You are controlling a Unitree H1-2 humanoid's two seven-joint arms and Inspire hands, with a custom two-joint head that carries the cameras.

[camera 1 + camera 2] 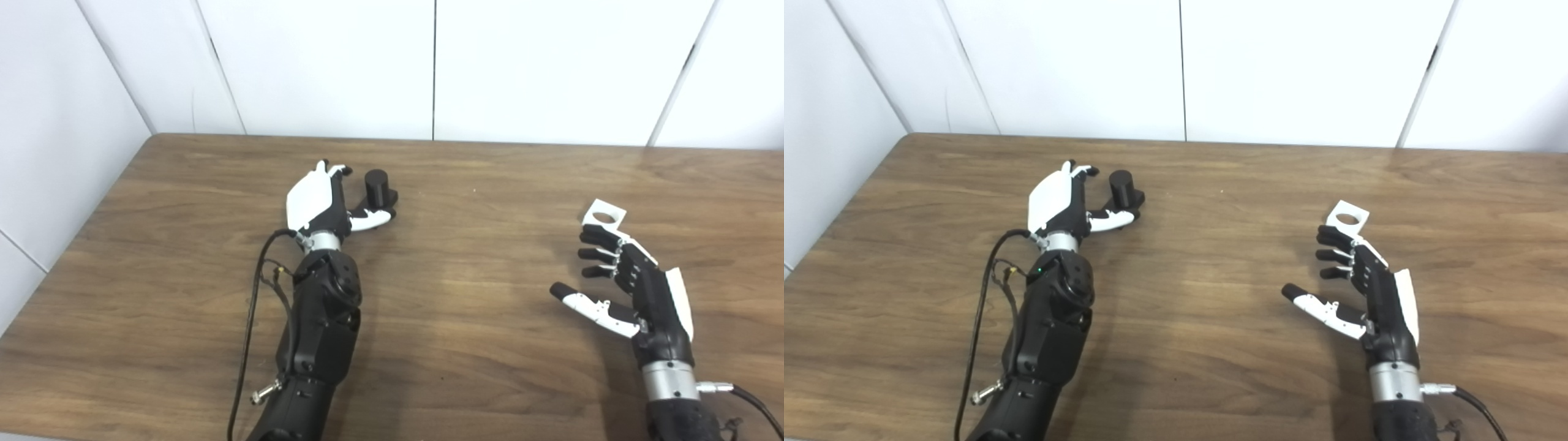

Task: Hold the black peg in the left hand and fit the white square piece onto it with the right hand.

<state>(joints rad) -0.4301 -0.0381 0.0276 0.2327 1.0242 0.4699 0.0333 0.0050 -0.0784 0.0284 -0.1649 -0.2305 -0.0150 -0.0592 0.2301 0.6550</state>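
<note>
Two black arms, each ending in a black-and-white hand.

The left hand and right hand each have a white shell on the back, a white-sided thumb and black fingers, joined to the forearm by a silver metal wrist ring. A black cable loops along the left forearm, with a small metal connector low down; another cable plugs in beside the right wrist.

You see a black peg toward the far edge of the brown wood-grain table and a white square piece right of centre (both hands are black with white shells), with white wall panels behind.
</note>
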